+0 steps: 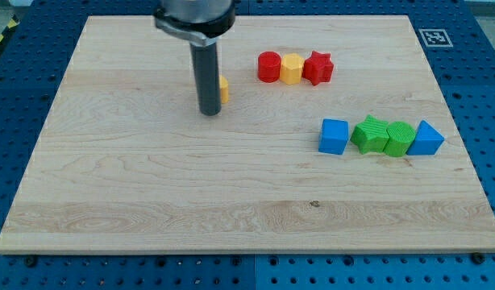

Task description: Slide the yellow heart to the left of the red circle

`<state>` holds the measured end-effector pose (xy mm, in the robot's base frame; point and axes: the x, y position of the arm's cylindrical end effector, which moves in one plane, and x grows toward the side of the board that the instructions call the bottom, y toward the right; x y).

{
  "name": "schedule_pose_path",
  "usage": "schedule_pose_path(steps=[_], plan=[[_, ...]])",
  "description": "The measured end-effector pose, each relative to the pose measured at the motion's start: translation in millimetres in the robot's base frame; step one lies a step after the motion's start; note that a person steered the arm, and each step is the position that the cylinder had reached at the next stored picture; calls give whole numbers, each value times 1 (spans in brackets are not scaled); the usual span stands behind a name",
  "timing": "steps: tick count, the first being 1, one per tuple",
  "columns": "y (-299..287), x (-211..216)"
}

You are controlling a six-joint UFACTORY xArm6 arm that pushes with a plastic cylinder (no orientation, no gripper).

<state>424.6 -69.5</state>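
The yellow heart (224, 89) is mostly hidden behind my rod; only its right edge shows. My tip (210, 113) rests on the board just at the heart's left and slightly toward the view's bottom, touching or nearly touching it. The red circle (268, 66) sits up and to the right of the heart, at the left end of a row with a yellow hexagon (291, 69) and a red star (318, 68).
A row of blocks lies at the right: a blue cube (334, 136), a green star (369, 134), a green circle and a blue triangle (426, 138). The wooden board (151, 201) ends at a blue pegboard frame.
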Motion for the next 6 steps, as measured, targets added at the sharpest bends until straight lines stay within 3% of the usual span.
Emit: schedule_pose_path(steps=[3,6], plan=[[17,-58],[30,-75]])
